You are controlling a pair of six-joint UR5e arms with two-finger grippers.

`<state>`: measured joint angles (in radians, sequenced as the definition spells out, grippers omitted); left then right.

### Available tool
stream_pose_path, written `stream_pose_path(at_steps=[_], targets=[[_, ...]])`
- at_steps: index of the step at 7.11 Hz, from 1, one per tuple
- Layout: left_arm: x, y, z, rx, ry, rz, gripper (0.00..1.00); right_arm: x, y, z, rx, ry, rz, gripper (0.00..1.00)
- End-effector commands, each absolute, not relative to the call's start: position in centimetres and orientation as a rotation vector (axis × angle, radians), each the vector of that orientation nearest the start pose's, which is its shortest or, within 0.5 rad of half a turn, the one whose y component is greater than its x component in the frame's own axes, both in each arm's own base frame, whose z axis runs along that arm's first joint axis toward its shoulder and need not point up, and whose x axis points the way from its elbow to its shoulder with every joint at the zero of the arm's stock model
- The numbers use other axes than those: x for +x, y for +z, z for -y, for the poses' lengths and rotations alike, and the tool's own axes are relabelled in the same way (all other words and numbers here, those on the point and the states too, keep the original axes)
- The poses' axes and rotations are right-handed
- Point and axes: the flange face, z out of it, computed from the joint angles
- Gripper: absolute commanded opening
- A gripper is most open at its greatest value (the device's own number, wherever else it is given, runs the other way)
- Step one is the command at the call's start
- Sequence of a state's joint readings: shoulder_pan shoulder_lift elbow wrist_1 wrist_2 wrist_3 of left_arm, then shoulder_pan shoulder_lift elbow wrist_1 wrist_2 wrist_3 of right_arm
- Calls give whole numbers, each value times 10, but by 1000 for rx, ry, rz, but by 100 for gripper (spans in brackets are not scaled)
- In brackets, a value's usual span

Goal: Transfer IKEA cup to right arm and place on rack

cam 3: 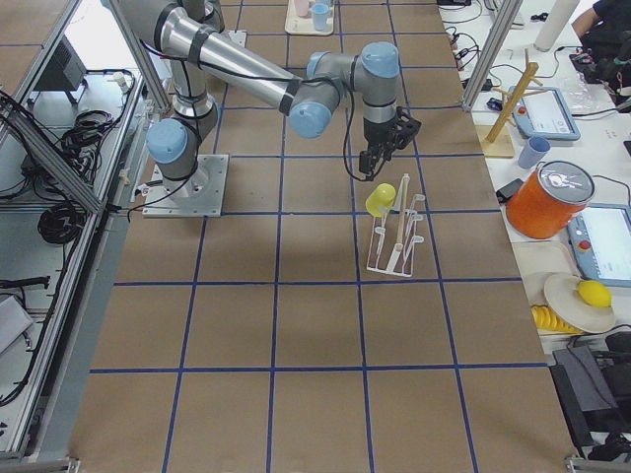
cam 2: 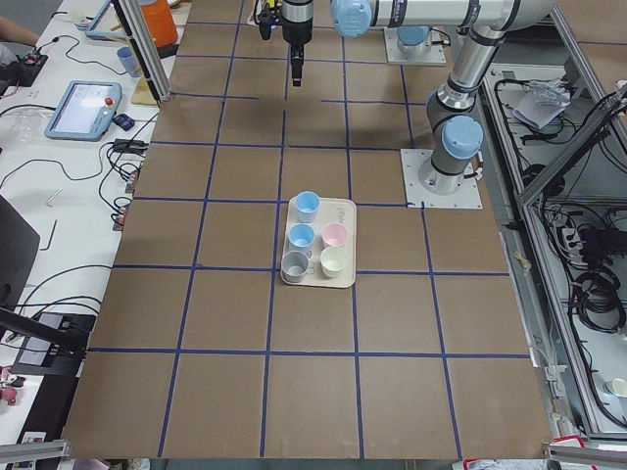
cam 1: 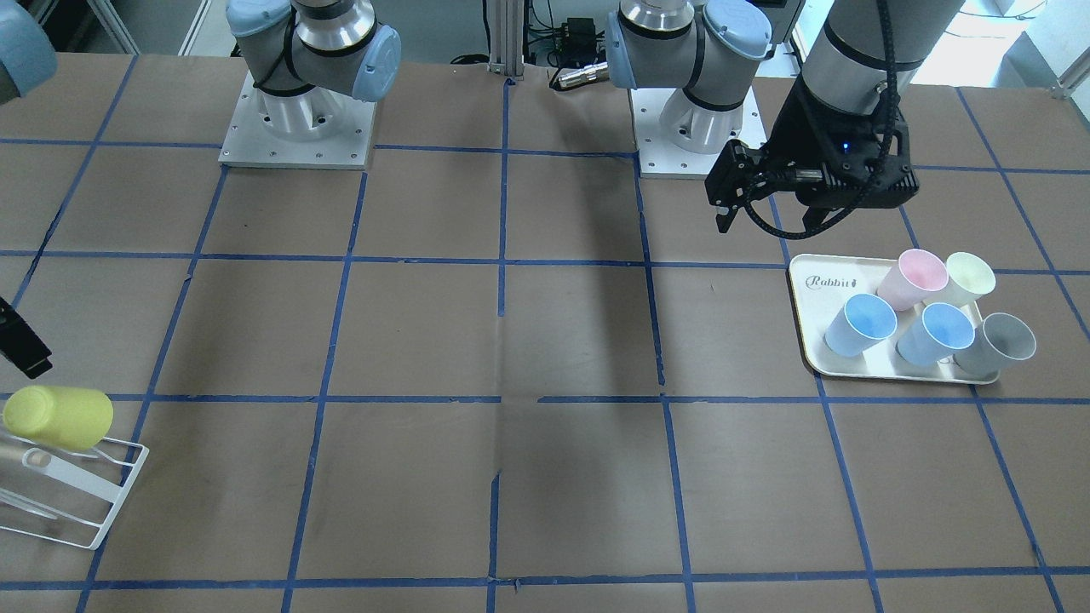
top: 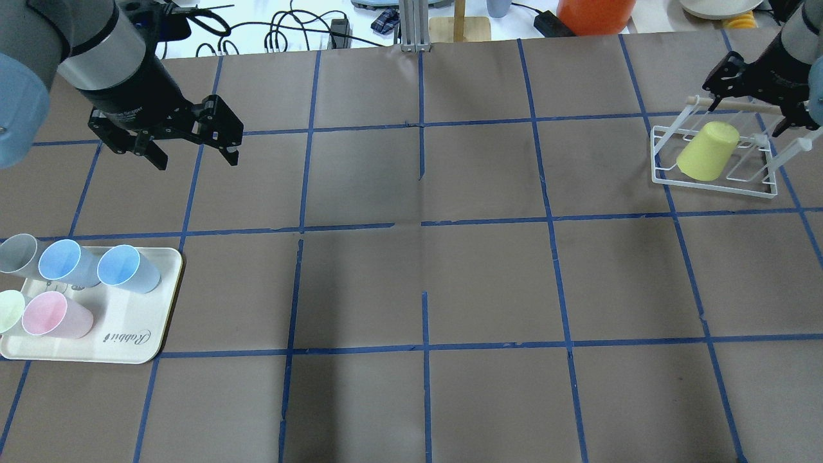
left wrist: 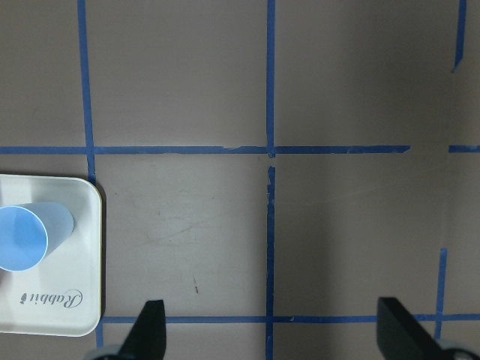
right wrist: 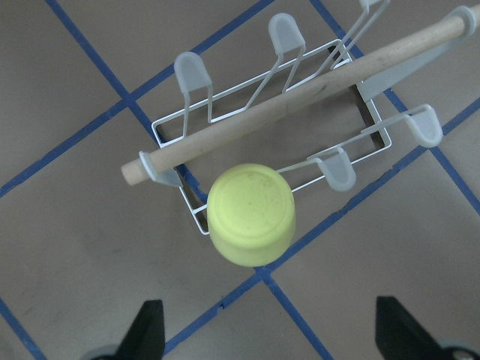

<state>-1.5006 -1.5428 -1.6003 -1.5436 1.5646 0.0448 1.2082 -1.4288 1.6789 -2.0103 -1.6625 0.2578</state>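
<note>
The bright yellow IKEA cup [top: 707, 151] hangs upside down, tilted, on a prong of the white wire rack [top: 714, 185] below its wooden dowel [right wrist: 300, 101]. The cup also shows in the front view [cam 1: 58, 417], the right side view [cam 3: 380, 199] and the right wrist view [right wrist: 250, 214]. My right gripper [top: 749, 106] is open and empty, just above and behind the rack, clear of the cup; its fingertips [right wrist: 150, 326] frame the cup from above. My left gripper [top: 195, 157] is open and empty, above bare table beyond the tray; it also shows in the front view [cam 1: 766, 223].
A cream tray [top: 128, 347] at the table's left holds several cups: two blue, a pink, a grey and a pale cream-yellow one. It also shows in the front view [cam 1: 805, 281] and the left wrist view [left wrist: 75, 315]. Brown table with blue tape grid lies between tray and rack.
</note>
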Motion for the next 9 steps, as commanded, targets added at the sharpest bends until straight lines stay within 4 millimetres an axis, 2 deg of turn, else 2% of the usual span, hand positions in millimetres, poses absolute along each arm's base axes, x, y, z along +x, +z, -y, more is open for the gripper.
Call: stream_pose_path(at_steps=[1, 4, 6, 7, 8, 9], targets=[[-85, 492, 493, -84, -39, -3143, 100, -34, 438, 539, 888, -231, -3102, 100], [-88, 488, 492, -77, -27, -3144, 100, 56, 480, 499, 638, -139, -3105, 100], [-87, 487, 491, -80, -10, -3145, 100, 97, 497, 484, 513, -28, -3123, 100], [-87, 487, 491, -80, -13, -3145, 100, 120, 520, 471, 439, -26, -3132, 100], [-88, 487, 492, -80, -10, -3148, 100, 135, 529, 457, 388, -34, -3138, 100], [-88, 487, 493, -80, -13, -3149, 100, 137, 522, 454, 378, 1, -3145, 100]])
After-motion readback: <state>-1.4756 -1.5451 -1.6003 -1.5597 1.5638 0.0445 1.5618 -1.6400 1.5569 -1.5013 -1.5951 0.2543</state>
